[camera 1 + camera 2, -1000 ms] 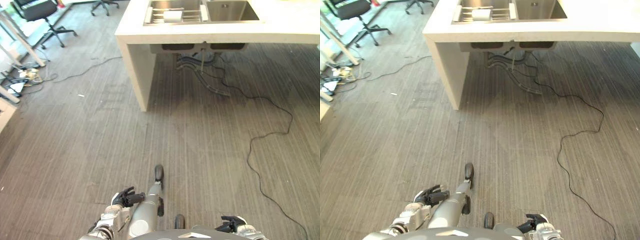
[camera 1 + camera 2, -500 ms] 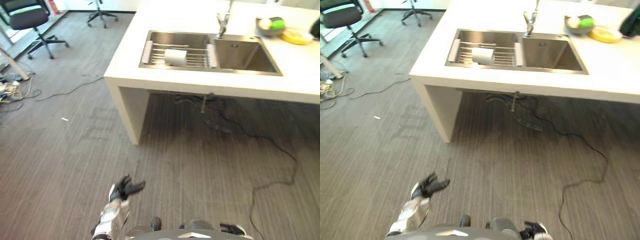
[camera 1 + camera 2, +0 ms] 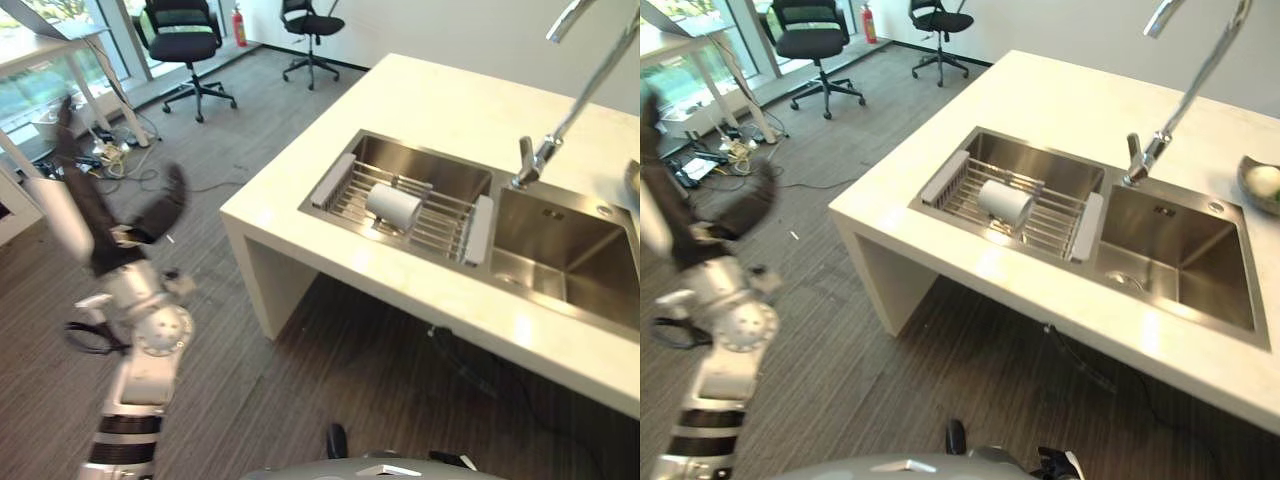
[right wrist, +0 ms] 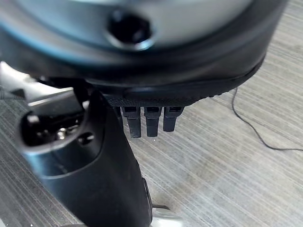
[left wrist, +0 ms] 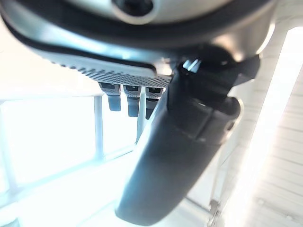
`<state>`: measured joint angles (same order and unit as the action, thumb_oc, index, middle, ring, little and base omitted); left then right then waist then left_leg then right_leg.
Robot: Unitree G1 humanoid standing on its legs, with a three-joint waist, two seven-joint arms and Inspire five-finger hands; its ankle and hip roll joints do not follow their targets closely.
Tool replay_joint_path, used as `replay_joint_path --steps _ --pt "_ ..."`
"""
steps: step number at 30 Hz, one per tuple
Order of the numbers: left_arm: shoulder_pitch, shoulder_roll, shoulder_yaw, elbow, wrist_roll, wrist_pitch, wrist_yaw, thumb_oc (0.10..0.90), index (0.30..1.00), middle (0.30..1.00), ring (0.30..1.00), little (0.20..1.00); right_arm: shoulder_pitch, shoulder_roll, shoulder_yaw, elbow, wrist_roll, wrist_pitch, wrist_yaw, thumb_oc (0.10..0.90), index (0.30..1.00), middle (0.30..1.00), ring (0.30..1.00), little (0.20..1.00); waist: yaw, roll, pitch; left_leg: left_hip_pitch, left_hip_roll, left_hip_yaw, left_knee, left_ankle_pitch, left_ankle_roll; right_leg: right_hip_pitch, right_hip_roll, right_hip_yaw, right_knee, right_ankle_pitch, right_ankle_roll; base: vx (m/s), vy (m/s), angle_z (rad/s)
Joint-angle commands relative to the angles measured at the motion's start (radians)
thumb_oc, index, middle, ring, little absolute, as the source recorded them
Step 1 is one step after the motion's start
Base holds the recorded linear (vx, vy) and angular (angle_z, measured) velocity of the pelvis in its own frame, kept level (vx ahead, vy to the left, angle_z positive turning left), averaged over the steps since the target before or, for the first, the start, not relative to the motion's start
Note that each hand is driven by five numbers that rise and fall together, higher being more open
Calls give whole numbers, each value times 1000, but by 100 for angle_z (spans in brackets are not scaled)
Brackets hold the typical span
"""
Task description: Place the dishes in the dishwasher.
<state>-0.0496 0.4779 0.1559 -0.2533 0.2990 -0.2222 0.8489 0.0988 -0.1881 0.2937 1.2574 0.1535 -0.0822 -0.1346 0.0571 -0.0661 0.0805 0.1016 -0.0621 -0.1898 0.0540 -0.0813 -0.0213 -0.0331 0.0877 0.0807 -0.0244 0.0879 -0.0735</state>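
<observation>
A white cup (image 3: 393, 206) lies on its side on a wire rack (image 3: 441, 227) set across the left basin of a steel double sink (image 3: 590, 262). The sink sits in a white counter (image 3: 420, 100). A grey bowl (image 3: 1260, 184) with something pale in it stands on the counter at the far right. My left hand (image 3: 105, 243) is raised at the left, well short of the counter, its fingers straight and nothing in it. In the right wrist view my right hand (image 4: 94, 175) hangs low over the striped floor, relaxed and holding nothing.
A tall curved tap (image 3: 560, 120) rises between the basins. Two black office chairs (image 3: 186, 38) stand at the back left beside a white desk (image 3: 40, 50). Cables and a power strip (image 3: 108, 155) lie on the floor by the desk. Open floor lies before the counter.
The camera has tipped up and come nearer the sink. My left arm has swung up from low by the floor to chest height at the left. The right hand stays low.
</observation>
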Motion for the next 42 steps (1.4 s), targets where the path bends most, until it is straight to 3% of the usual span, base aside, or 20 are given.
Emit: replay_joint_path --steps 1,3,4,5,6,7,9,11,12,16,19,22,28,37,42 --pt "-93 76 -52 47 102 -73 -132 800 900 900 900 900 -102 -10 -29 4 -22 -28 28 800 900 900 900 900 -43 16 35 -99 -17 115 209 27 -73 109 -99 -42 22 -121 144 56 -58 40" --pt "-109 142 -115 28 112 -91 -237 800 900 900 900 900 -119 -20 -18 3 -29 -25 45 800 900 900 900 900 -35 14 58 -163 -1 156 314 66 -100 152 -110 -46 -23 -115 137 62 -59 32" --pt "-113 161 -150 44 97 -99 -284 800 900 900 900 900 -124 -23 -7 6 -32 -22 51 800 900 900 900 900 -37 16 59 -178 23 154 296 75 -98 164 -113 -41 -42 -116 139 143 54 14" --pt "-157 220 -225 20 45 -113 -407 800 900 900 900 900 -137 -35 -12 4 -19 -18 69 800 900 900 900 900 -45 29 43 -166 95 148 111 55 -82 166 -122 -36 -63 -132 159 140 75 7" --pt "-157 220 -225 20 45 -113 -407 800 900 900 900 900 -137 -35 -12 4 -19 -18 69 800 900 900 900 900 -45 29 43 -166 95 148 111 55 -82 166 -122 -36 -63 -132 159 222 125 -14" --pt "-181 244 -284 16 31 -110 -467 800 900 900 900 900 -137 -24 7 10 -36 -7 80 800 900 900 900 900 -41 47 36 -163 119 70 -27 111 -78 170 -119 -7 -63 -134 164 121 46 -44" --pt "-215 260 -330 17 25 -107 -508 800 900 900 900 900 -134 -27 14 12 -48 2 91 800 900 900 900 900 -48 58 35 -163 123 28 -72 144 -83 174 -116 8 -63 -141 165 98 50 -61" --pt "-225 275 -336 1 4 -121 -541 800 900 900 900 900 -134 -33 13 11 -49 -6 96 800 900 900 900 900 -63 71 22 -147 130 32 -97 140 -81 173 -111 28 -63 -145 168 70 93 -49" --pt "-277 277 -398 11 12 -117 -598 800 900 900 900 900 -141 -32 2 9 -32 -11 110 800 900 900 900 900 -90 80 -1 -108 142 70 -141 146 -88 165 -110 23 -63 -136 168 97 117 -78" --pt "-399 342 -472 29 17 -103 -666 800 900 900 900 900 -141 -29 -17 2 -17 -6 124 800 900 900 900 900 -105 73 -24 -69 140 130 -141 114 -86 157 -132 28 -60 -118 187 114 125 -78" --pt "-494 373 -554 62 -30 -93 -751 800 900 900 900 900 -138 -25 -10 6 -23 11 148 800 900 900 900 900 -126 69 -35 -42 131 183 -141 88 -70 153 -158 70 -60 -108 208 78 117 -58" --pt "-512 349 -571 71 -99 -52 -817 800 900 900 900 900 -142 -25 -6 3 -29 24 158 800 900 900 900 900 -134 67 -37 -33 127 206 -141 78 -63 145 -166 93 -61 -100 216 40 60 -39" --pt "-572 296 -611 125 -91 -13 -865 800 900 900 900 900 -108 -17 -9 27 -45 43 184 800 900 900 900 900 -165 72 -48 14 125 260 -141 41 -47 144 -173 157 -63 -105 231 51 36 -51" --pt "-616 234 -649 188 -121 35 -910 800 900 900 900 900 -101 -13 -10 37 -49 58 195 800 900 900 900 900 -190 83 -42 38 128 273 -141 33 -43 155 -168 181 -63 -112 228 6 -5 -11" --pt "-656 216 -700 274 -58 57 -916 800 900 900 900 900 -115 -17 -11 40 -42 61 195 800 900 900 900 900 -206 90 -34 44 134 279 -141 34 -45 157 -164 185 -63 -115 223 -10 -31 -7"
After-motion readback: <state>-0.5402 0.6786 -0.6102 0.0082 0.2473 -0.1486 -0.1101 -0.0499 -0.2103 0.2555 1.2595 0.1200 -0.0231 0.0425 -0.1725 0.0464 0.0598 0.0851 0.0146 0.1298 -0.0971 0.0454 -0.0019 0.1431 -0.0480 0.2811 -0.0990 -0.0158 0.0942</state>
